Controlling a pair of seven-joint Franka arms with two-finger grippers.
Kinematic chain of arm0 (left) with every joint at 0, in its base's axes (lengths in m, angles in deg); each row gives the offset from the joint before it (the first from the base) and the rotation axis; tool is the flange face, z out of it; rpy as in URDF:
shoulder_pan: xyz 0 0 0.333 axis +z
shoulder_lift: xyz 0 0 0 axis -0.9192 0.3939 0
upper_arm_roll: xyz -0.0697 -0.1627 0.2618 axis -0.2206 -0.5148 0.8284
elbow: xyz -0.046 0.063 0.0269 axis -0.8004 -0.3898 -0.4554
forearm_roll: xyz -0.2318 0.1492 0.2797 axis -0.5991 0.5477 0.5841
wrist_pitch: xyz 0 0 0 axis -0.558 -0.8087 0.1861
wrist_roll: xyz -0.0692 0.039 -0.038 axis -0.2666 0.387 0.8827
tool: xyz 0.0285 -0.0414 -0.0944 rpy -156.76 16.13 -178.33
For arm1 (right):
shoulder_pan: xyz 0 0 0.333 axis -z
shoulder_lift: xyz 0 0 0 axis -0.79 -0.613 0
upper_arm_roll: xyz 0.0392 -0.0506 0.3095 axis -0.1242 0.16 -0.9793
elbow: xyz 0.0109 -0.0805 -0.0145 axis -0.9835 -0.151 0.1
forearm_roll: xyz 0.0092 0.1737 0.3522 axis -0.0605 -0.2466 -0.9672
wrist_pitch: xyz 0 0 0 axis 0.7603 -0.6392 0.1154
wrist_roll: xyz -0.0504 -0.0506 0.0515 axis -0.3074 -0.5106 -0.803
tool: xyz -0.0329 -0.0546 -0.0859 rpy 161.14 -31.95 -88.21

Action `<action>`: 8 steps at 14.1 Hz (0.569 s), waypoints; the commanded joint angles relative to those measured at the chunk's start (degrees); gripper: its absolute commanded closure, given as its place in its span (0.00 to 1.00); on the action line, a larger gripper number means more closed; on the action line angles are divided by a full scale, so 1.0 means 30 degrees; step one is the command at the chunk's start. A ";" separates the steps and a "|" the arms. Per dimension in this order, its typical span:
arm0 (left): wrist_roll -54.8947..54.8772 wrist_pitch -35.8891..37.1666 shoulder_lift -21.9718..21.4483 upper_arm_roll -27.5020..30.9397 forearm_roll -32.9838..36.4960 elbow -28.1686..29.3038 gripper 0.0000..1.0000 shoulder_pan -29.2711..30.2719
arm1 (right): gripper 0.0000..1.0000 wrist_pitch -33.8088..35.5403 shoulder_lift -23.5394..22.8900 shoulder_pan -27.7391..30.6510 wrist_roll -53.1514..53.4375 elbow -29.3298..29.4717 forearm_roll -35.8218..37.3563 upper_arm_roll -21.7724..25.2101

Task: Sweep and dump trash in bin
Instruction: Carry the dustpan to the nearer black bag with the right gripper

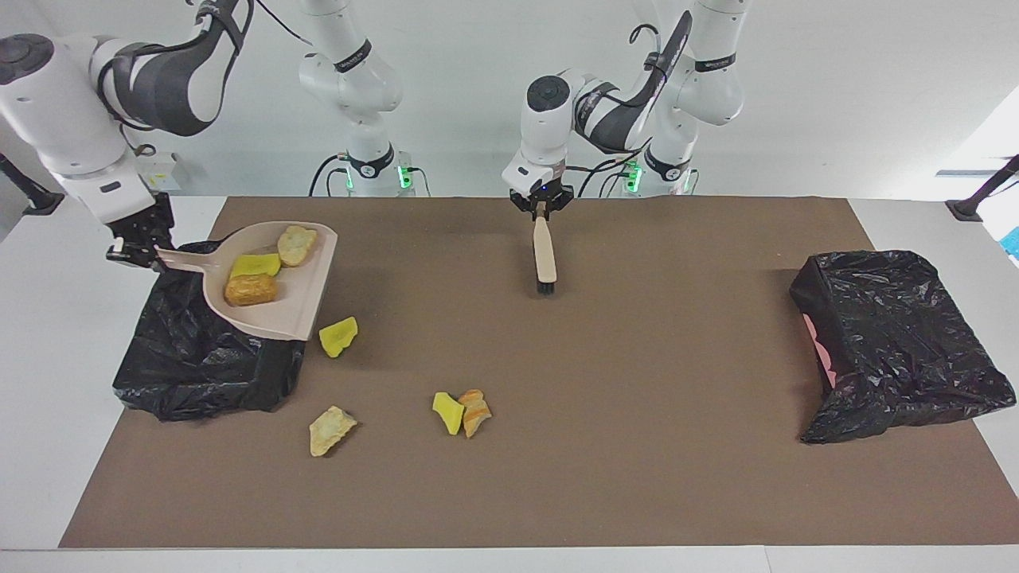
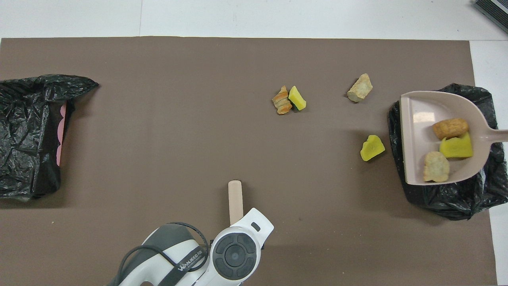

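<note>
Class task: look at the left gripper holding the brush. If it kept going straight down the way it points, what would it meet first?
The left gripper points down, shut on the brush handle. Straight on, the bristles would probably press onto the bare brown mat; no trash lies under it, though depth is uncertain.

Dustpan [image 1: 275, 298] over bin [image 1: 199, 366] at right arm's end, three scraps [image 1: 253, 278] in it | four scraps [image 1: 338, 336] on surface [image 1: 637, 358] beside bin | brush [image 1: 544, 255] over surface mid-table | second bin [image 1: 899, 342] at table's left edge

"WANSEED" lettering on black band of left arm [image 2: 186, 260], overhead view.
</note>
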 commanded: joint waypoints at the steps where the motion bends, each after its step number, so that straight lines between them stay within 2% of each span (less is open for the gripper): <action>1: 0.0790 -0.0918 -0.0833 0.0303 0.0417 0.1313 1.00 -0.0436 | 1.00 -0.0890 0.0276 0.1058 -0.0459 -0.0145 0.2010 -0.0276; 2: 0.1054 -0.0917 -0.0833 0.0303 0.0446 0.1313 0.93 -0.0436 | 1.00 -0.1301 0.0305 0.1234 -0.0459 -0.0175 0.3238 -0.0276; 3: 0.1115 -0.0888 -0.0804 0.0332 0.0447 0.1284 0.55 -0.0407 | 1.00 -0.1624 0.0364 0.1439 -0.0459 -0.0349 0.4120 -0.0276; 4: 0.1348 -0.0801 -0.0745 0.0333 0.0447 0.1109 0.01 -0.0204 | 1.00 -0.1917 0.0596 0.1412 -0.0082 -0.0699 0.4999 -0.0247; 6: 0.1292 -0.0655 -0.0774 0.0391 0.0505 0.0555 0.00 0.0612 | 1.00 -0.3058 0.1064 0.1382 0.0970 -0.1693 0.7429 -0.0275; 8: 0.1000 -0.0187 -0.0483 0.0333 0.0564 -0.0644 0.00 0.2193 | 1.00 -0.3908 0.1679 0.1178 0.2143 -0.2923 0.8693 -0.0247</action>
